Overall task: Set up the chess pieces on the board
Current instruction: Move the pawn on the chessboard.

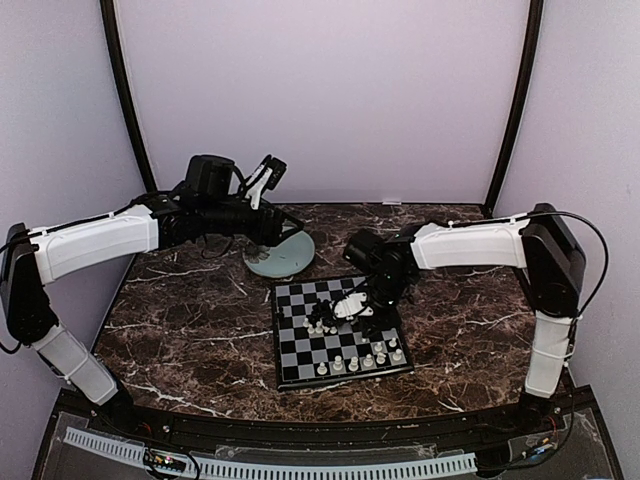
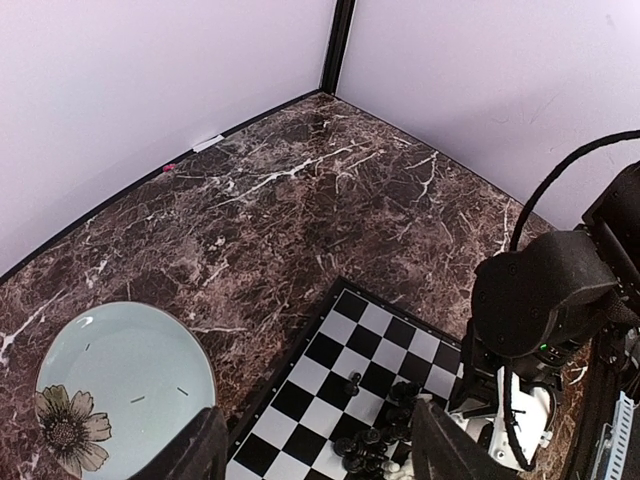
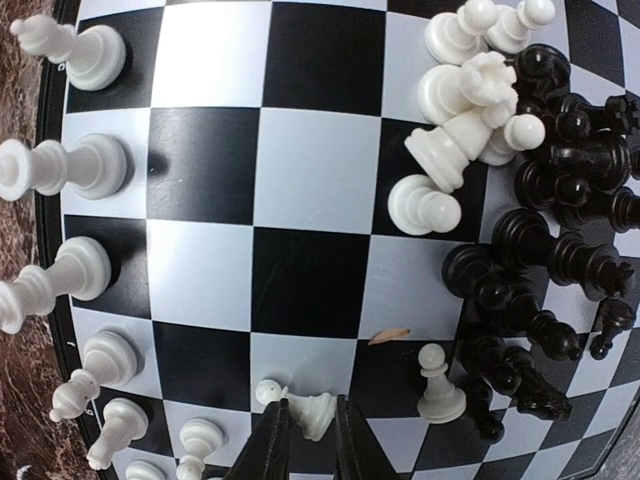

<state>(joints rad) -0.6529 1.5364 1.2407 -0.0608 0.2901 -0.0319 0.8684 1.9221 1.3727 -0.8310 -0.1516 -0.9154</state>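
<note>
Right gripper (image 3: 310, 445): jaws nearly together, tips flanking a toppled white piece (image 3: 303, 408) on the board (image 3: 300, 170); firm clamp cannot be told. Mixed heap of pieces (image 3: 540, 185) lies beyond the tips, rightward. Left gripper (image 2: 322, 452): jaws wide apart, empty.

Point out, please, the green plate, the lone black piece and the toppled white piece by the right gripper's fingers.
green plate (image 2: 140, 365): left wrist view, bare centre.
lone black piece (image 2: 352, 382): left wrist view, its body.
toppled white piece (image 3: 312, 408): right wrist view, its base.
</note>
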